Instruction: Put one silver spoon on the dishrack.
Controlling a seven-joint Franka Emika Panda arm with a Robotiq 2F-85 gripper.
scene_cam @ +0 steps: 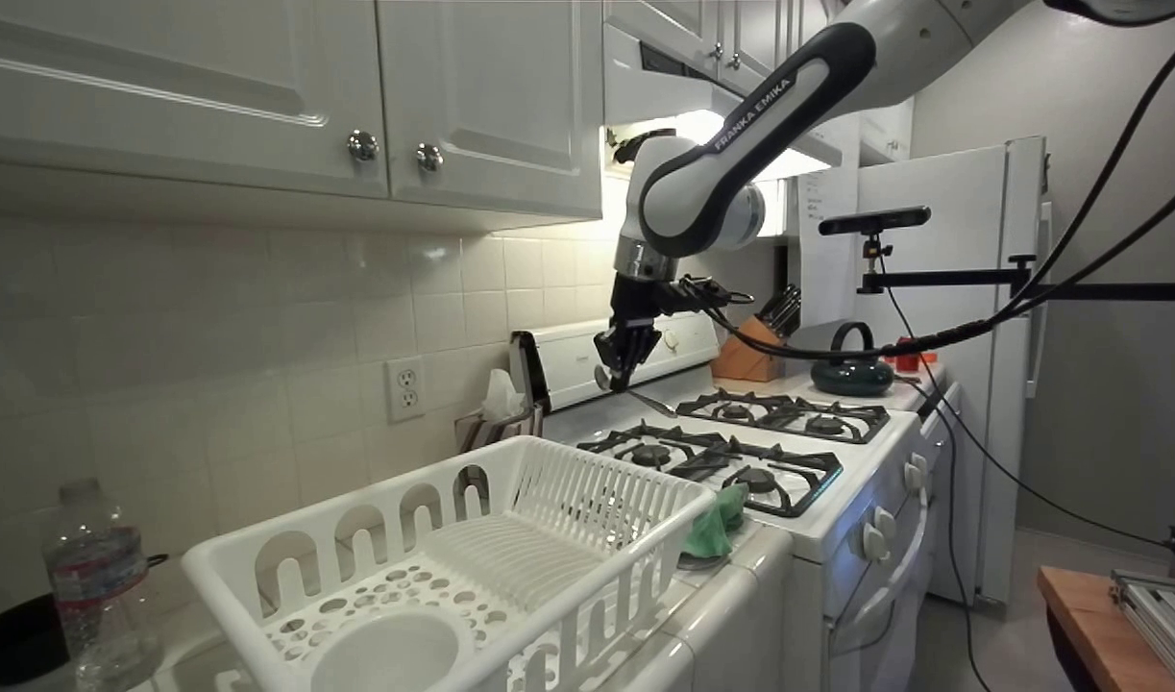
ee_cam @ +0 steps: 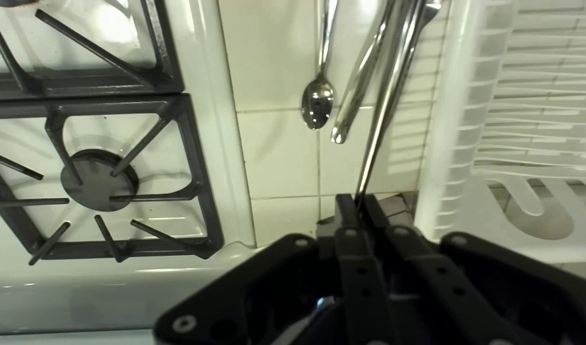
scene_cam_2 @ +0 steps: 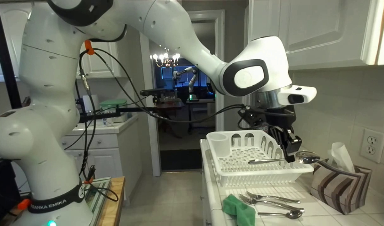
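My gripper point(ee_cam: 361, 201) is shut on the handle of a silver spoon point(scene_cam_2: 308, 157), holding it in the air above the counter. The oval bowl sticks out towards the wall side, and the thin handle points away from the wall. In the wrist view, that handle point(ee_cam: 384, 112) runs upward from between the fingertips; the bowl is hidden behind the fingers there. The white dishrack point(scene_cam: 501, 548) stands on the tiled counter, beside the held spoon in the wrist view. Another silver spoon point(scene_cam_2: 294, 214) lies on the counter, close to two forks point(scene_cam_2: 272, 204).
A striped tissue box point(scene_cam_2: 338, 190) stands by the wall near the rack. A green cloth point(scene_cam_2: 240, 210) lies at the counter's front edge. The stove's grates point(ee_cam: 98, 179) adjoin the counter. Cabinets point(scene_cam: 491, 106) hang overhead, and a bottle point(scene_cam: 102, 586) stands beside the rack.
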